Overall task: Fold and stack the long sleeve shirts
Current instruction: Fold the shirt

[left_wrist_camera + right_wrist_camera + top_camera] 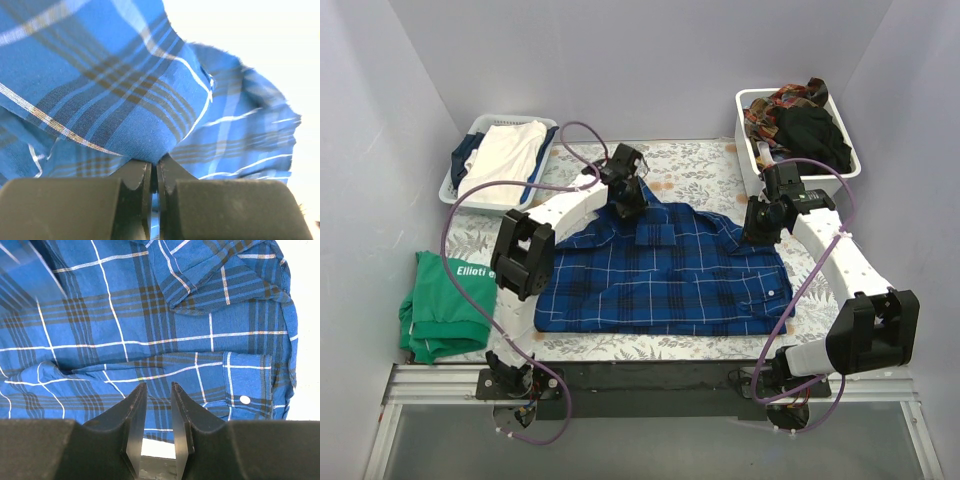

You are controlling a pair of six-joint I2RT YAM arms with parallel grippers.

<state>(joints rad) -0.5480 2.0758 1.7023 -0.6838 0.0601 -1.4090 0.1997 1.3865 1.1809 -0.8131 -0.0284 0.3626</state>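
Observation:
A dark blue plaid long sleeve shirt [660, 275] with thin white lines lies spread on the floral table cloth, its collar at the left side. My left gripper [628, 205] is at the shirt's far left part on the far sleeve, shut on a fold of the plaid cloth [125, 100], which fills the left wrist view above the gripper [155, 162]. My right gripper [757, 230] hovers over the shirt's far right edge. In the right wrist view the right gripper [158, 386] has its jaws a little apart with nothing between them, above a sleeve cuff with a white button [245, 385].
A white basket [470, 190] at the back left holds white and blue clothes. A white basket [748, 140] at the back right holds dark and patterned clothes. A folded green garment [445, 305] with white lettering lies at the left edge. The floral table cloth [700, 165] covers the table.

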